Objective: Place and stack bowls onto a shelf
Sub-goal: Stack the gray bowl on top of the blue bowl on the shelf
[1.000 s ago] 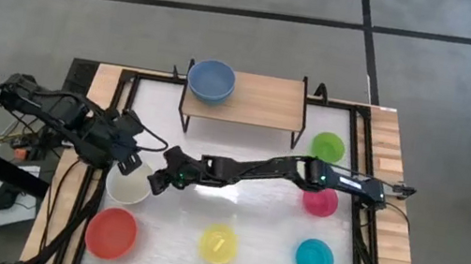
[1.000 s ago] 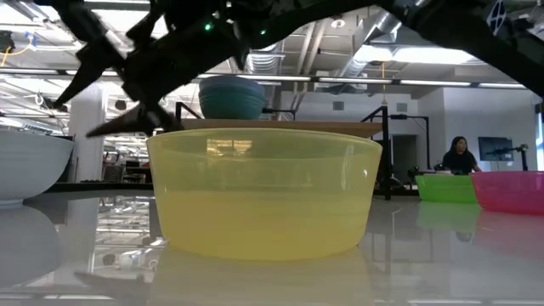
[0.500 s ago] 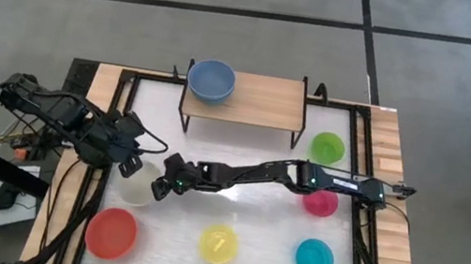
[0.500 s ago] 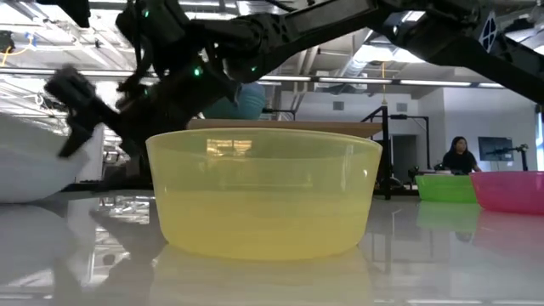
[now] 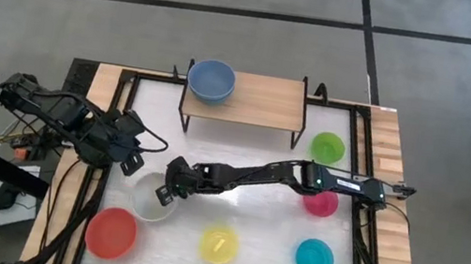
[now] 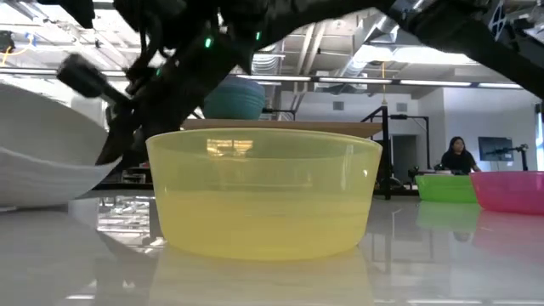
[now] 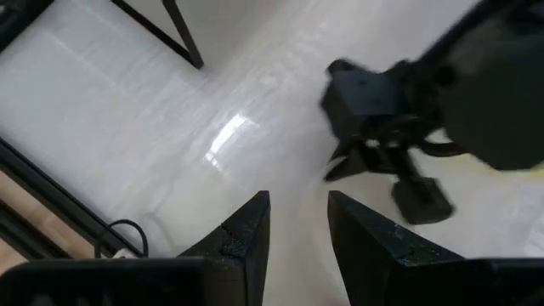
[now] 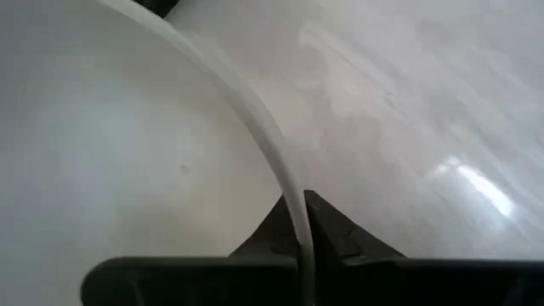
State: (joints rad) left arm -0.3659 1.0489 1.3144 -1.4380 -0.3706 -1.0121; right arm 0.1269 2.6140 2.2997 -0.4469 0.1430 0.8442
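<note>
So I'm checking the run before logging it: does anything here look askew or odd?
Only the white bowl: the right gripper pinches its rim, and the low view shows it tilted, one side raised. The other bowls sit flat, the blue bowl on the shelf.

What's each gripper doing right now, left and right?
Left gripper: fingers slightly apart, holding nothing, at the table's left edge.
Right gripper: shut on the white bowl rim.

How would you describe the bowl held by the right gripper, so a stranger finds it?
On the white table, look left of centre, in front of the shelf. The white bowl sits there, above the red bowl. Only it is white, its rim pinched by the right gripper.
</note>
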